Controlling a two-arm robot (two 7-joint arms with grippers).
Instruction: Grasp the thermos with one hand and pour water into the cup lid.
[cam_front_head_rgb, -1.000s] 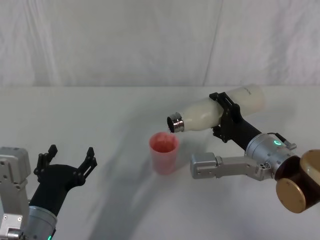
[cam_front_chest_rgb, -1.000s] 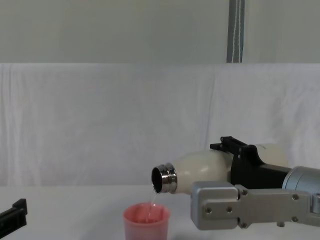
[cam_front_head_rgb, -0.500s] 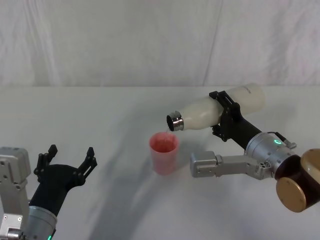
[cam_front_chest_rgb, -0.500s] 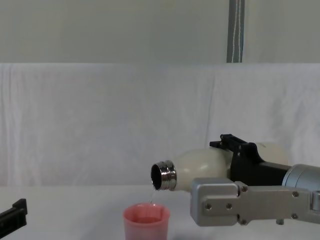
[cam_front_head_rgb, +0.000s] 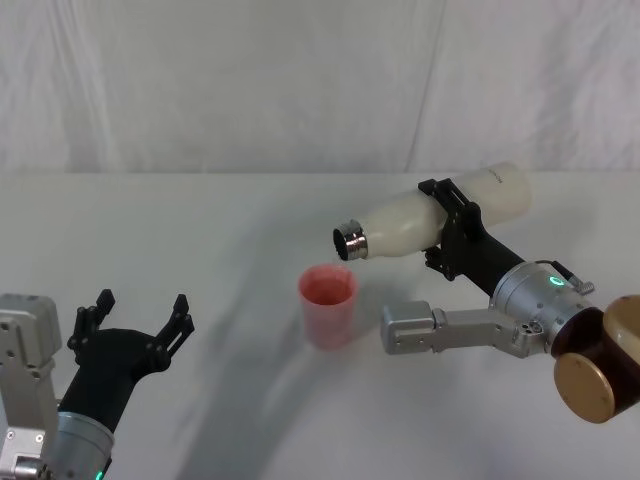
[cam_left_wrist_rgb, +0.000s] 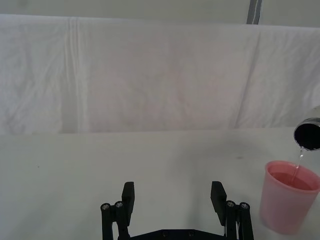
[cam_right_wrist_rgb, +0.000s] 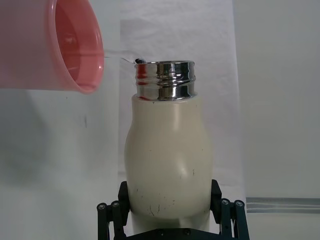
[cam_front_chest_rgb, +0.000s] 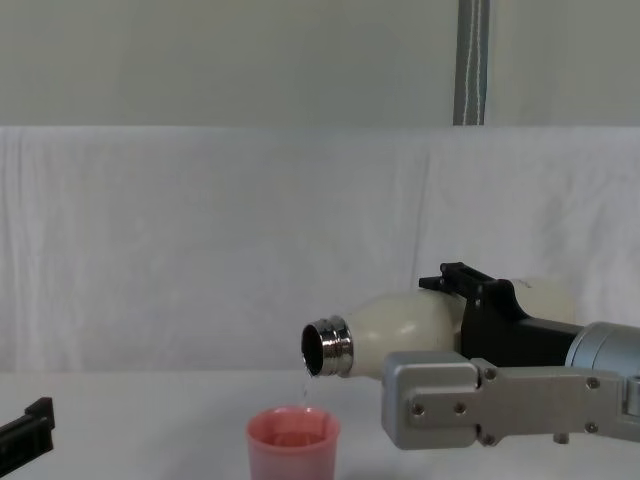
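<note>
**Thermos tipped over cup lid, thin trickle**

Right gripper (cam_front_head_rgb: 447, 228) clamped around thermos (cam_front_head_rgb: 425, 223), held nearly level in the air, steel neck just above pink cup lid (cam_front_head_rgb: 327, 305) on white table (cam_front_head_rgb: 200, 230). Left gripper (cam_front_head_rgb: 135, 320) idle, fingers spread, lower left.

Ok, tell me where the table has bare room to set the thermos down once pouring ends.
Bare table stretches between the cup lid and the open left gripper, also behind the cup toward the backdrop. It is crowded on the right, where the right gripper holds the tilted thermos over the cup.
</note>
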